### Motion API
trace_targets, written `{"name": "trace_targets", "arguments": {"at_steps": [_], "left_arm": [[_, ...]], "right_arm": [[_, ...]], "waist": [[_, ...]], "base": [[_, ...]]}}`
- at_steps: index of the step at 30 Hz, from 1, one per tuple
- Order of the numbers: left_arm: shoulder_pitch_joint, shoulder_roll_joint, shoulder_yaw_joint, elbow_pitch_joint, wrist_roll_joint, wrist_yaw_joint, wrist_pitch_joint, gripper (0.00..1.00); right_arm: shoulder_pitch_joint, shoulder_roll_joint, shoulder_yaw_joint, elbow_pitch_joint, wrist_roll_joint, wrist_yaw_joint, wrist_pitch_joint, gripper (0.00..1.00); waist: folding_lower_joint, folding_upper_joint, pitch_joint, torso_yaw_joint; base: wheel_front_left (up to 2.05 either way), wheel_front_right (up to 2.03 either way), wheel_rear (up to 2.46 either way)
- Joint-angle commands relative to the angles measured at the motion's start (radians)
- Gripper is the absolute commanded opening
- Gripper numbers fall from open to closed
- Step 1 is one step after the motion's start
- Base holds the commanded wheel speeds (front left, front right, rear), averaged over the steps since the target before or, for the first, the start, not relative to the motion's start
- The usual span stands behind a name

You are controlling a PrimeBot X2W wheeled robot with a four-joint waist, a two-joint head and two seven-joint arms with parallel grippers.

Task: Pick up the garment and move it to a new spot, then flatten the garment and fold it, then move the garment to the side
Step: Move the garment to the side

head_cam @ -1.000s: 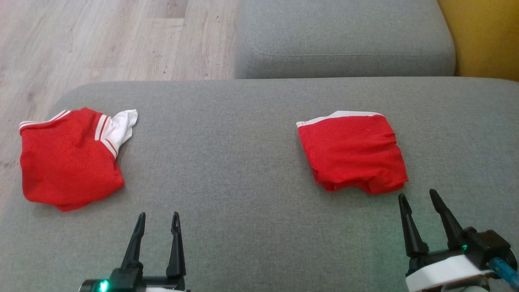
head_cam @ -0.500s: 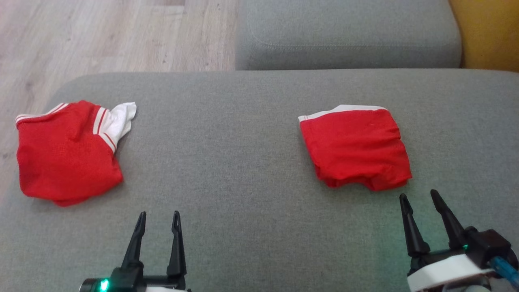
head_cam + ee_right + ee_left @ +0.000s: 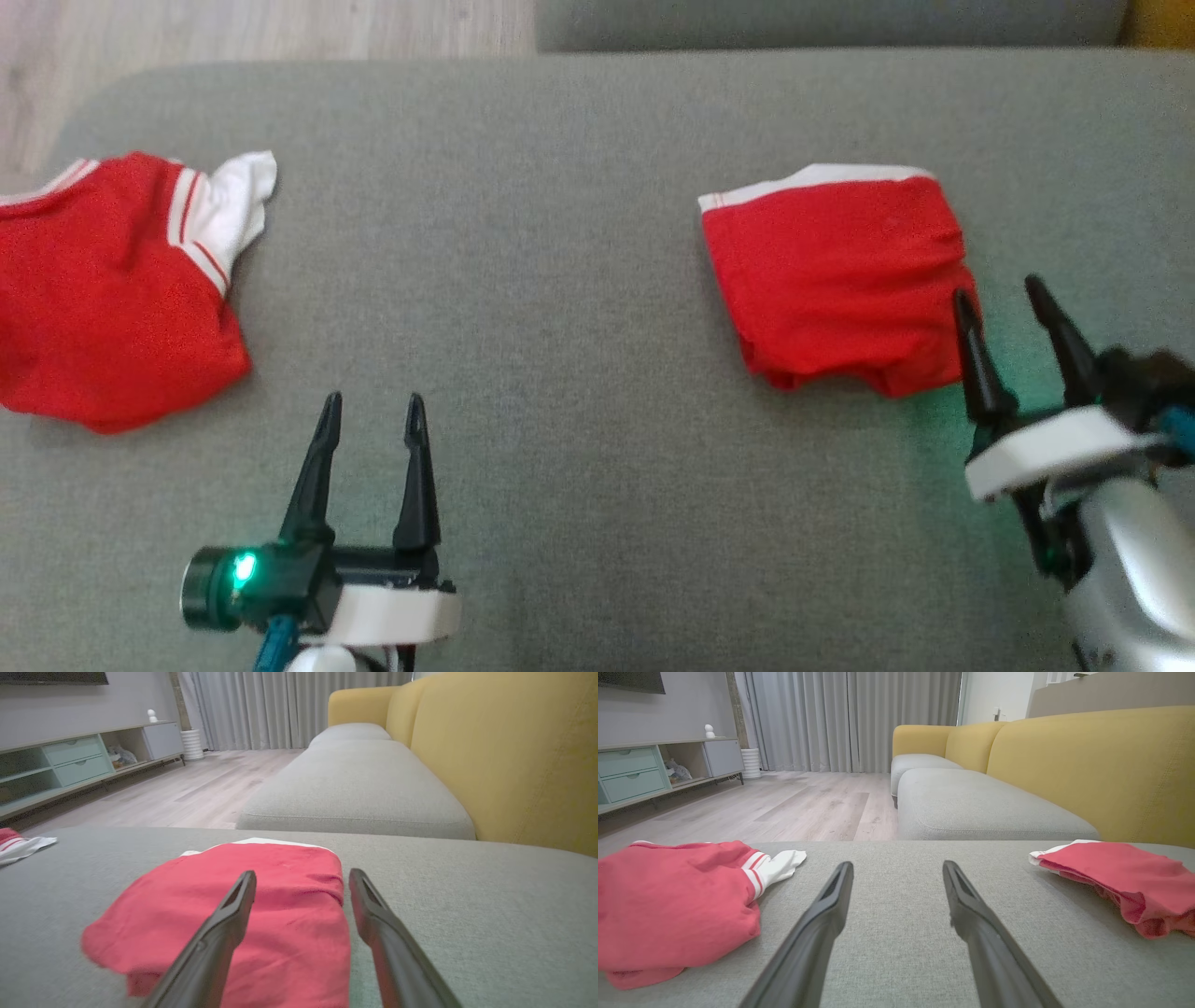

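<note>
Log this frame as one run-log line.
phase: approach | right jaws: open, over folded garment near-right edge, no grasp | left jaws: open, over bare cushion | second garment: far left, untouched

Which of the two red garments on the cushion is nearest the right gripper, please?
The folded garment with the plain white band, on the robot's right: the right gripper is at its near corner. The striped-trim garment lies far to the left.

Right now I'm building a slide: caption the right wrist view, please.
Open right gripper low over the near edge of a folded red garment on a grey sofa.
</note>
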Motion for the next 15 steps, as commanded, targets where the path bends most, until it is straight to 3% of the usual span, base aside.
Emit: {"name": "trace_targets", "arguments": {"at_steps": [1,11,12,14,15], "left_arm": [[-0.036,-0.002,0.023,-0.032,0.0,0.002,-0.005,1.0],[-0.113,-0.002,-0.008,-0.037,-0.011,0.004,-0.005,1.0],[-0.118,-0.002,-0.01,-0.037,-0.012,0.005,-0.005,1.0],[-0.127,-0.002,-0.011,-0.039,-0.011,0.006,-0.005,1.0],[-0.13,-0.002,-0.01,-0.04,-0.01,0.007,-0.005,1.0]], "right_arm": [[-0.036,-0.025,0.022,-0.003,0.024,-0.001,0.0,1.0],[-0.235,-0.059,0.088,0.225,0.199,-0.001,0.2,1.0],[-0.242,-0.056,0.105,0.23,0.227,-0.001,0.219,0.95],[-0.255,-0.063,0.13,0.225,0.276,-0.001,0.231,0.0],[-0.261,-0.073,0.139,0.217,0.292,-0.001,0.224,0.0]], "waist": [[-0.0002,0.0,0.041,0.003],[-0.0002,0.0,0.152,0.021],[-0.0002,0.0,0.16,0.021],[-0.0002,0.0,0.177,0.017],[-0.0002,0.0,0.184,0.012]], "base": [[0.0,0.0,0.0],[0.0,0.0,0.0],[0.0,0.0,0.0],[0.0,0.0,0.0],[0.0,0.0,0.0]]}}
